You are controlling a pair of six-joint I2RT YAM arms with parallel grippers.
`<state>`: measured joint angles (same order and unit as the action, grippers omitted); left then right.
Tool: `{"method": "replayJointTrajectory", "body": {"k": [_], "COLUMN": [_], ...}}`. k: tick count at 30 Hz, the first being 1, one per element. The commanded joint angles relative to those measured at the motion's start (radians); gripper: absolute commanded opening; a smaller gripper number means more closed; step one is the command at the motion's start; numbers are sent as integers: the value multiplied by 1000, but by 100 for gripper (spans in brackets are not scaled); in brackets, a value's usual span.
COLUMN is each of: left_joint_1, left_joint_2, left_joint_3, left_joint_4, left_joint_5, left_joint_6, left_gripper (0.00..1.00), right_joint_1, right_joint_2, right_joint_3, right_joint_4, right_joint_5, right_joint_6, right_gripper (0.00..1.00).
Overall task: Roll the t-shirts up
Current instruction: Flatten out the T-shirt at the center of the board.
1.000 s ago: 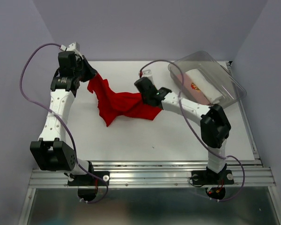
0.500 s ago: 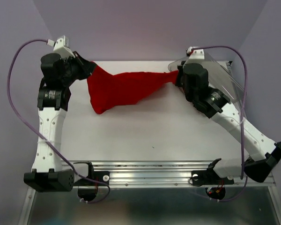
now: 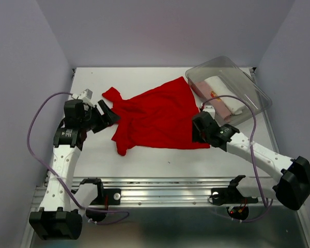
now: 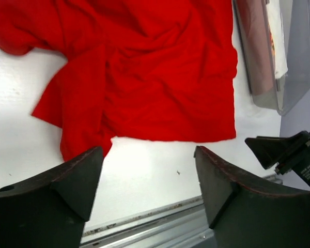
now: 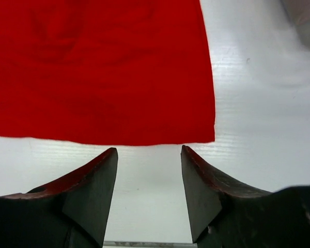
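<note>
The left pincer (image 3: 109,113) hangs over the left side of the table (image 3: 144,165). In its wrist view, the two fingers stand wide apart with only bare table between them, so it holds nothing. In the top view, the red shirt (image 3: 157,116) lies at about 3 o'clock from this pincer, and the wrinkled sleeve end is just beside it.

The shirt is spread out in the middle of the table, mostly flat, with some folds on its left part. Its long axis runs from about 9 o'clock to 3 o'clock. The sleeves are at the left end and the straight hem is at the right end.

The right pincer (image 3: 199,125) is at the hem end and points to about 9 o'clock. In its wrist view, the fingers are parted, though less wide than the left ones, and nothing is between them. The hem lies just ahead of the fingertips and is not gripped.

At about 1 o'clock from the right pincer stands a clear bin (image 3: 250,82), which holds the finished rolls (image 3: 222,89).

The rolling has probably not begun yet. The right arm is nearer to the hem and the left arm to the sleeves, so a roll along the long axis could start from either end.
</note>
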<state>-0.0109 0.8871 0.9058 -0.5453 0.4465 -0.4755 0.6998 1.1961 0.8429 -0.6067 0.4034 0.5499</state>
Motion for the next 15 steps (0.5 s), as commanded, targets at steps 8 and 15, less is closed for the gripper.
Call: {"method": "replayJointTrajectory", "body": {"k": [8,15], "left_joint_1": [2,-1], "left_joint_2": [300,397], "left_joint_3": [31,5], "left_joint_4": [386,432], "left_joint_5": [-19,-78], "left_joint_6": [-69,-57], "left_gripper": [41,42], "right_joint_1": [-195,-351], "right_joint_2": [273,463], "right_joint_3": [318,495], "right_joint_4": [133,177], "right_joint_5": [-68,-213], "right_joint_6": [-103,-176], "right_gripper": [49,48]}}
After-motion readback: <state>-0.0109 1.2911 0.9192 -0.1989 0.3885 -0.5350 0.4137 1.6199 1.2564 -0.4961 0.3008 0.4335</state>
